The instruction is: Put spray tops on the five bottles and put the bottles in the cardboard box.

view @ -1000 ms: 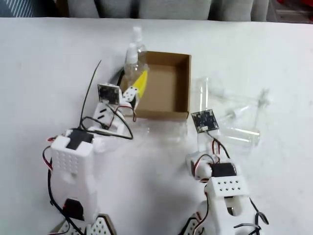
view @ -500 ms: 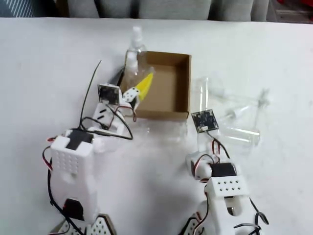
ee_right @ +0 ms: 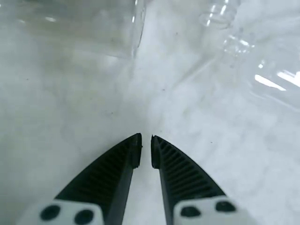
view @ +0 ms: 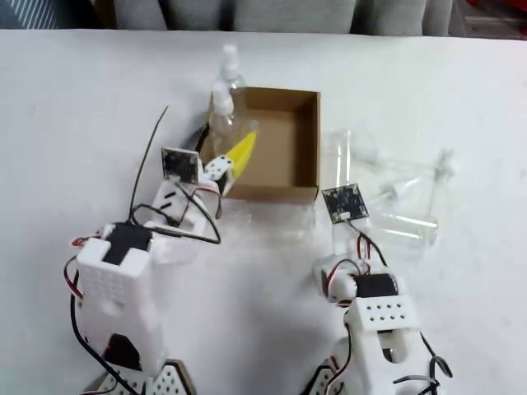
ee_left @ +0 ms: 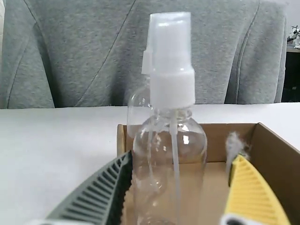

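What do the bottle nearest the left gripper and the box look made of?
Bottle: likely clear glossy plastic, see-through with bright glints; glass can't be excluded. Spray top: opaque white plastic. Box: matte brown cardboard, seemingly, with plain thin walls.

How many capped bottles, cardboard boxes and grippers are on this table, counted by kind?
Capped bottles: 2 (nearer capped bottle at the box's left wall, farther capped bottle behind it)
Cardboard box: 1
Grippers: 2 (left gripper, right gripper)
Total: 5
The uncapped clear bottles lying at the right are too faint to count.
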